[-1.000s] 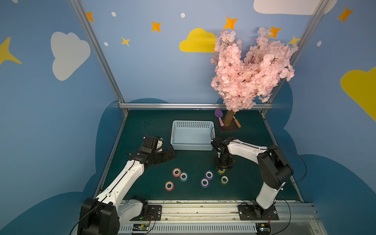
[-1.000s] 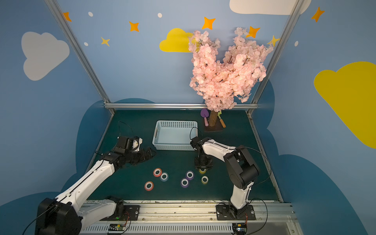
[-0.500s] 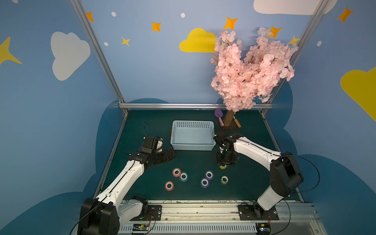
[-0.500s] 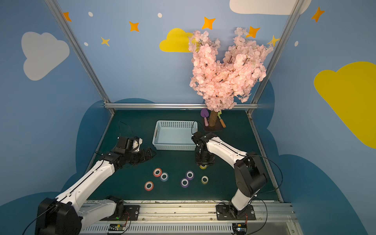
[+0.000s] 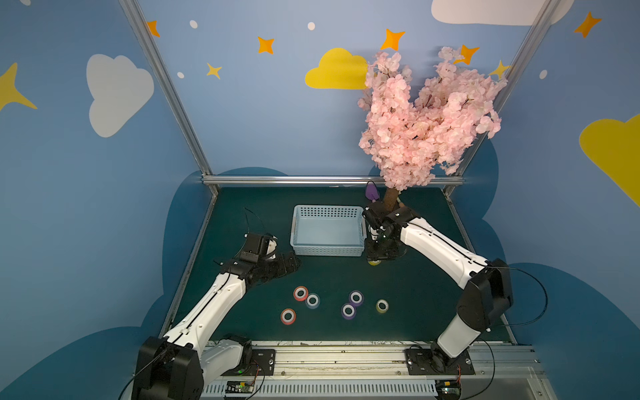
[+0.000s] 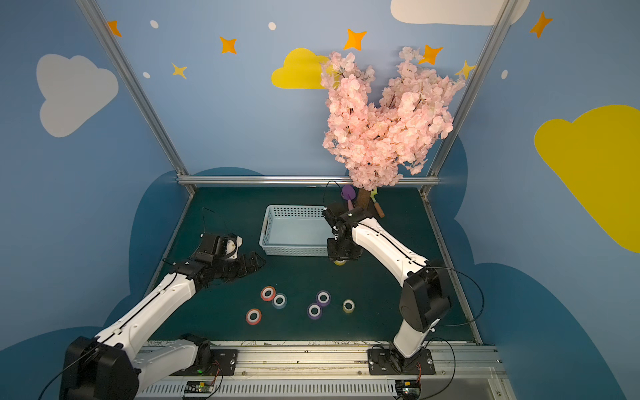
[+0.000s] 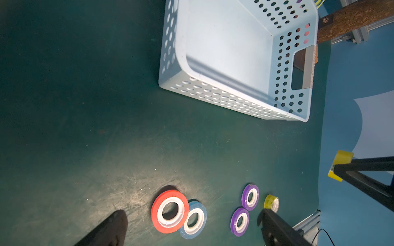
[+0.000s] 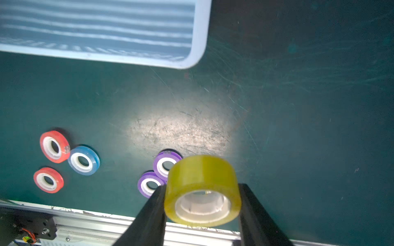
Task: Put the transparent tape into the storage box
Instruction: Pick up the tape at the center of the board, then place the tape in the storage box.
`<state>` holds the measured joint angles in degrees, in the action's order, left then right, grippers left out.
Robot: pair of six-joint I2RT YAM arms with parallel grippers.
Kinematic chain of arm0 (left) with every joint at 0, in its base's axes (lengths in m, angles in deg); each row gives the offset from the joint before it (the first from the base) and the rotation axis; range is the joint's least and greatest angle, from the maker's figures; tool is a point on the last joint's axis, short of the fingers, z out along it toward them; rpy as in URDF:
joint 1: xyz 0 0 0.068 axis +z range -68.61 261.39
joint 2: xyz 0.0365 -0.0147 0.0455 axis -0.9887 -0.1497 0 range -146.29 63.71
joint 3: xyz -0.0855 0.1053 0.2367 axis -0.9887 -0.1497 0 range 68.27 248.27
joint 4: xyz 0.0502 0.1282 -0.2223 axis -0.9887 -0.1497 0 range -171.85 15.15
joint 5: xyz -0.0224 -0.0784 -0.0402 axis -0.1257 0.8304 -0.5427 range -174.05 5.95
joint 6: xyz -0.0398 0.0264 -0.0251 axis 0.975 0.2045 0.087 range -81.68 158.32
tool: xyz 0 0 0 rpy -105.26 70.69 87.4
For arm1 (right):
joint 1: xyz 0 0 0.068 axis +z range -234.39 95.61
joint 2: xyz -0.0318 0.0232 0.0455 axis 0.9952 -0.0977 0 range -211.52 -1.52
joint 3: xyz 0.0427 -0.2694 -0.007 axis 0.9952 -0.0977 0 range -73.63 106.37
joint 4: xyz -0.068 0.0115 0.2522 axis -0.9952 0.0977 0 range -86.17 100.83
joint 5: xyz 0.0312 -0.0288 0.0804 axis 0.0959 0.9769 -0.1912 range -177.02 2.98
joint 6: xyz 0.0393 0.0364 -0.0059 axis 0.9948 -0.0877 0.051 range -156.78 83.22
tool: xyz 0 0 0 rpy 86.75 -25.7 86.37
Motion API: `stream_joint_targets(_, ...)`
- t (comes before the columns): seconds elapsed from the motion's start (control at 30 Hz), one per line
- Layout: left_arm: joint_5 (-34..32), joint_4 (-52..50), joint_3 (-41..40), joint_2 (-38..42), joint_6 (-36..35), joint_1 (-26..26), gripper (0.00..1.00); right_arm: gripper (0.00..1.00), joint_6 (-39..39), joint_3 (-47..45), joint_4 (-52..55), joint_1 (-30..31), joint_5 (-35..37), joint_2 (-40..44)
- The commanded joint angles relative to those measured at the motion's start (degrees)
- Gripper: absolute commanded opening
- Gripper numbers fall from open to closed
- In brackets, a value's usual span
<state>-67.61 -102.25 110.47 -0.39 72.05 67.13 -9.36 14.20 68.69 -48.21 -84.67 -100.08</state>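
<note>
The transparent tape [image 8: 202, 170], a yellowish clear roll with a white core, hangs above the green mat with my right gripper [image 8: 202, 187] shut on its two sides. In both top views the roll [image 5: 374, 262] [image 6: 340, 262] shows just under the right gripper [image 5: 375, 256], close to the front right corner of the storage box [image 5: 327, 251] [image 6: 294, 249], outside its rim [image 8: 200, 42]. The pale blue box is empty. My left gripper [image 5: 289, 263] [image 7: 191, 214] hovers open to the left of the box, holding nothing.
Another yellowish roll [image 5: 382, 306], two purple rolls [image 5: 356, 298], a blue roll [image 5: 312, 300] and two red rolls [image 5: 300, 293] lie on the mat in front. A pink blossom tree [image 5: 426, 117] and a purple toy shovel [image 5: 372, 191] stand behind the box's right end.
My right arm has carried the tape up and back from beside the loose rolls to the box's front right corner. The left arm has stayed still.
</note>
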Motion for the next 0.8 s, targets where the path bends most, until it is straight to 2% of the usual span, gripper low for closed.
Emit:
stream_joint_targets(0.0, -0.5, -0.45, 0.05, 0.64, -0.13, 0.02, 1.0, 0.48, -2.08, 4.25, 2.53, -0.2, 0.64, -3.33)
stream_joint_targets(0.4, -1.03, -1.7, 0.77, 0.96, -0.17, 0.07, 1.0, 0.48, -5.11, 19.28, 2.99, -0.41, 0.64, -14.3)
stream_joint_targets(0.77, -1.52, -2.88, 1.42, 0.67, -0.16, 0.38, 1.0, 0.48, -7.36, 35.92, 6.57, -1.03, 1.6, -28.66)
